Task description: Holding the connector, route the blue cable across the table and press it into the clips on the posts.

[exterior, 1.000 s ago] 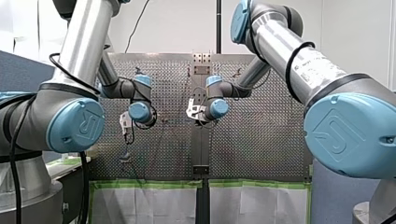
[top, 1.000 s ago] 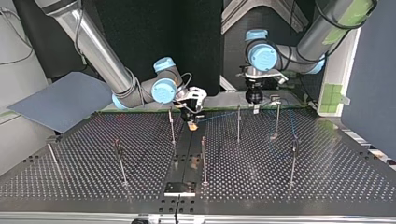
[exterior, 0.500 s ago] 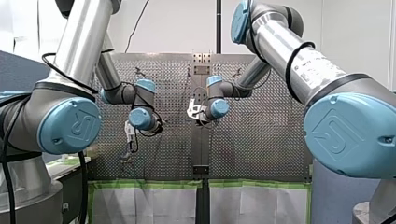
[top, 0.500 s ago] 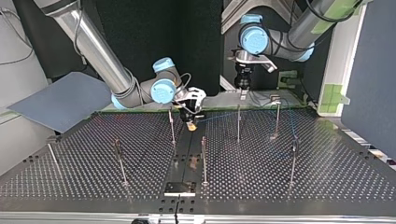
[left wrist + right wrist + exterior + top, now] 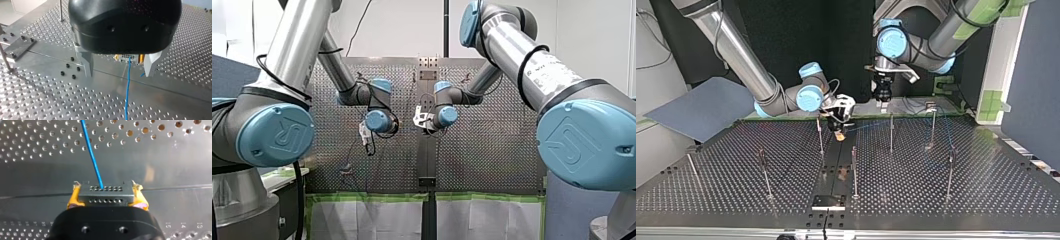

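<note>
My right gripper (image 5: pixel 106 200) is shut on the dark grey connector (image 5: pixel 105 190), with yellow pads on both sides of it. The blue cable (image 5: pixel 91 152) leaves the connector and runs ahead over the table. In the top view this gripper (image 5: pixel 838 131) hangs low beside a middle post (image 5: pixel 820 135), and the cable (image 5: pixel 871 124) stretches to the view's right past two posts (image 5: pixel 891 132). My left gripper (image 5: pixel 120 72) is open and holds nothing. Its metal fingers (image 5: pixel 88 62) straddle the cable (image 5: pixel 128 90) from above, with the connector (image 5: pixel 127 57) just ahead. In the top view it (image 5: pixel 882 100) hovers behind the table's far edge.
Several thin posts stand on the perforated table (image 5: pixel 986 180), among them one near the middle (image 5: pixel 854 172) and one at the right (image 5: pixel 950 172). A dark plate (image 5: pixel 828 201) lies at the near edge. A grey panel (image 5: pixel 701 107) leans at the top view's left.
My left arm has swung toward the table's middle, leftward in the top view, and its open gripper has risen a little. My right gripper has stayed put with the connector.
</note>
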Action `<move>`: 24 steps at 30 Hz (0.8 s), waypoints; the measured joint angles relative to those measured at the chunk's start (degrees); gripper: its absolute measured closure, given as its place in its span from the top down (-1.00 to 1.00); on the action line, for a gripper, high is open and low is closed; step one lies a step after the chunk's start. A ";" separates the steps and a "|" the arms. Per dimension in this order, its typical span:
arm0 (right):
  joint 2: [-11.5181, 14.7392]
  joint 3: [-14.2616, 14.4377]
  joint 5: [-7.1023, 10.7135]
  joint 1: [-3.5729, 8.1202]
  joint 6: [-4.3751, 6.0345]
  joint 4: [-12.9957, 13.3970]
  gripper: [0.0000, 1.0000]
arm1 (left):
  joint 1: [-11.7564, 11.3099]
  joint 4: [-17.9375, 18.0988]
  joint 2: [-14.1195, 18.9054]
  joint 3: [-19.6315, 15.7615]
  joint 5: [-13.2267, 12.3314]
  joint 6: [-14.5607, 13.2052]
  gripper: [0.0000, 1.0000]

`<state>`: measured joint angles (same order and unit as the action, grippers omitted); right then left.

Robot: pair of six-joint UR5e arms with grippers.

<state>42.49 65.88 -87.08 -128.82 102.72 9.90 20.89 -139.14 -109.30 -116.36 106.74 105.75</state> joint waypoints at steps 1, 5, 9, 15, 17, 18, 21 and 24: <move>0.00 0.00 -0.01 0.04 0.02 0.04 -1.00 | 0.57 -0.38 -0.26 0.57 0.57 -0.06 1.00; 0.01 0.00 -0.02 0.08 0.09 0.11 -1.00 | 2.61 -2.03 -1.89 2.61 2.61 -0.54 1.00; 0.01 0.00 0.07 0.10 0.11 0.08 -1.00 | 4.75 -3.23 -3.96 4.77 4.07 -0.57 1.00; -0.01 0.00 0.14 0.10 0.13 0.05 -1.00 | 5.56 -5.37 -6.63 7.47 4.57 -0.56 1.00; -0.01 0.00 0.14 0.10 0.14 0.06 -1.00 | 5.31 -6.28 -7.19 8.53 4.60 -0.55 1.00; 0.00 0.00 0.14 0.10 0.14 0.06 -1.00 | 5.17 -6.58 -7.34 9.01 4.62 -0.55 1.00; -0.01 0.01 0.19 0.10 0.13 0.05 -1.00 | 4.53 -7.06 -7.55 10.73 4.69 -0.55 1.00; 0.00 0.00 0.22 0.11 0.08 0.04 -1.00 | 3.80 -7.19 -7.61 12.54 4.68 -0.55 1.00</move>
<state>42.49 65.88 -86.86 -128.72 102.80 9.94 24.69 -146.33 -116.91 -103.82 111.43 105.20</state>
